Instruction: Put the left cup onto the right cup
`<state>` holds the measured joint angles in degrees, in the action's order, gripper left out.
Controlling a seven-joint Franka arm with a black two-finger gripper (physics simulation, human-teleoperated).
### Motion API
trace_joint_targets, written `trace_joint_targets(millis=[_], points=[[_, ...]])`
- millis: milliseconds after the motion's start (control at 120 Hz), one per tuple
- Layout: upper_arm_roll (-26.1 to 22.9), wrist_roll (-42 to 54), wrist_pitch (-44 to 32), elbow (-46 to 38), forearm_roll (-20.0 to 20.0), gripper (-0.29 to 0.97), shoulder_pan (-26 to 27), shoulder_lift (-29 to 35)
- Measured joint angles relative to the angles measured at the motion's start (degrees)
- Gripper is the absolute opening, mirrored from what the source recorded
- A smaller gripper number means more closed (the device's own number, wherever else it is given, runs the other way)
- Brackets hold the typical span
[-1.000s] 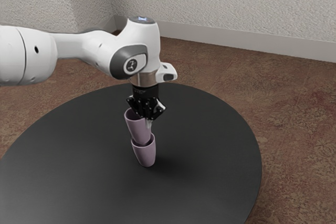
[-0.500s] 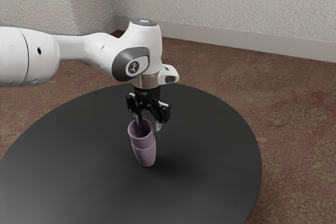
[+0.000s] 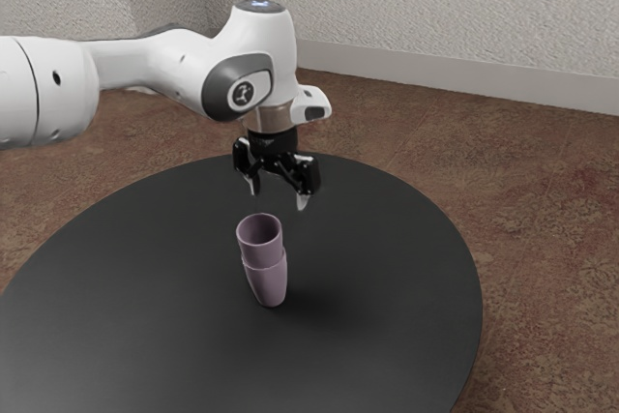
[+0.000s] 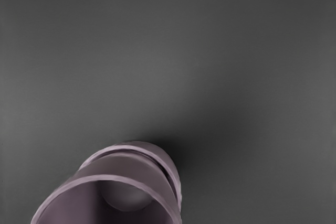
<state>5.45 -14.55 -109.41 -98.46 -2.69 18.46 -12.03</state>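
Observation:
Two mauve cups stand nested near the middle of the round black table [image 3: 387, 268]. The upper cup [image 3: 260, 238] sits inside the lower cup [image 3: 268, 283], and the stack is upright. My gripper [image 3: 280, 192] hangs open just above the stack, clear of the upper cup's rim, with nothing between its fingers. In the wrist view the upper cup [image 4: 113, 200] shows its open mouth right under my hand, with the lower cup's rim [image 4: 157, 153] around it.
The black table rests on a brown carpet floor [image 3: 542, 200]. A white textured wall with a pale baseboard [image 3: 464, 70] runs along the back. Bare tabletop [image 4: 168, 51] surrounds the stack on all sides.
My gripper let go of the upper cup and rose above it, fingers now apart. The upper cup dropped deeper into the lower cup and stands straighter.

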Motion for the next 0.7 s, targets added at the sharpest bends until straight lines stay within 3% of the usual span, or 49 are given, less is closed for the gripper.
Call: trace_joint_targets(millis=[233, 700], points=[[0.49, 0.65, 6.62, 5.29, -1.16, 0.67, -0.57, 1.68], [8.25, 8.97, 11.68, 6.73, -0.83, 0.68, -2.8, 5.56]])
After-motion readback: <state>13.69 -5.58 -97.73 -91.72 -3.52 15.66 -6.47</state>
